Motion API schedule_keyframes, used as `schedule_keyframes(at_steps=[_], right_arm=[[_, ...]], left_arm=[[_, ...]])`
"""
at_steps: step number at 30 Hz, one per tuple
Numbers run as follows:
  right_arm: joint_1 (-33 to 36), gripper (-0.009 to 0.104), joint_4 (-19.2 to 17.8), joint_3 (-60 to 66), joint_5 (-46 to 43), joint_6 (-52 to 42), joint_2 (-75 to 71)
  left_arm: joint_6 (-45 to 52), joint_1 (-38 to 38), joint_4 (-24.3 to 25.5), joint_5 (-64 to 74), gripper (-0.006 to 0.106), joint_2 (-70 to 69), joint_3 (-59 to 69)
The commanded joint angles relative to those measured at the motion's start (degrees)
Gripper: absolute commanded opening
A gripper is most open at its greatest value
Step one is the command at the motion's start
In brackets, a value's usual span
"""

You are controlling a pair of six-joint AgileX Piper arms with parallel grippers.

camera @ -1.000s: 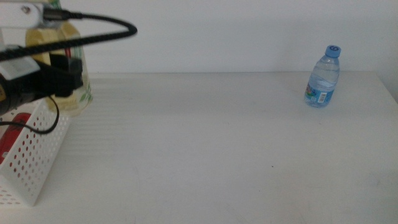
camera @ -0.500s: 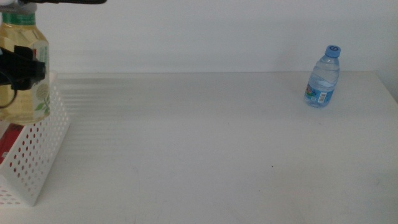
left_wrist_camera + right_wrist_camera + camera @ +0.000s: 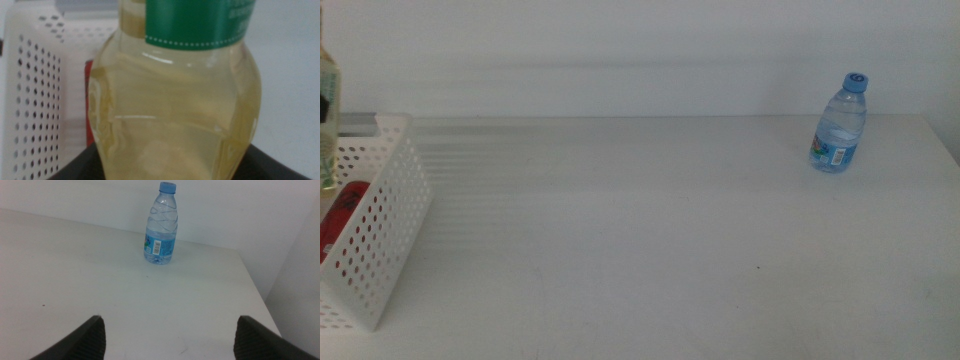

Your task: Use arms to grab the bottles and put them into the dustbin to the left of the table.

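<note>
Right tool shows two dark, rounded jaw tips with a matte, slightly grainy finish.

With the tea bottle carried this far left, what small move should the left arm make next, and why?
Probably open the left gripper and drop the tea bottle. The left wrist view shows it clamped low between the jaws, with the white basket and a red can behind it; whether it is fully over the opening is unclear. The right gripper waits open near the water bottle.

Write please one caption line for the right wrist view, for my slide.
Open right gripper waits over the white table, facing an upright blue-capped water bottle.
</note>
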Motion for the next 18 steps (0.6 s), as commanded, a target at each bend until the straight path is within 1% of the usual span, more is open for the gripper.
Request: schedule_keyframes(at_steps=[1, 5, 10, 15, 18], right_arm=[[-0.37, 0.067, -0.37, -0.45, -4.41, -0.69, -1.57], [-0.37, 0.067, -0.37, -0.45, -4.41, -0.69, -1.57], [-0.37, 0.067, -0.37, -0.45, -4.41, -0.69, -1.57], [-0.37, 0.067, -0.37, -0.45, -4.41, -0.69, -1.57], [-0.37, 0.067, -0.37, -0.45, -4.41, -0.69, -1.57]], left_arm=[[0.11, 1.61, -1.95, 0.10, -0.005, -0.62, -4.78], [0.11, 3.85, -1.31, 5.48, -0.005, 2.06, -6.49], [0.11, 6.69, 0.62, 8.46, -0.005, 6.01, -6.62], [0.11, 7.24, 2.90, 9.03, -0.005, 10.18, -6.62], [0.11, 7.24, 3.15, 9.03, -0.005, 12.92, -6.62]])
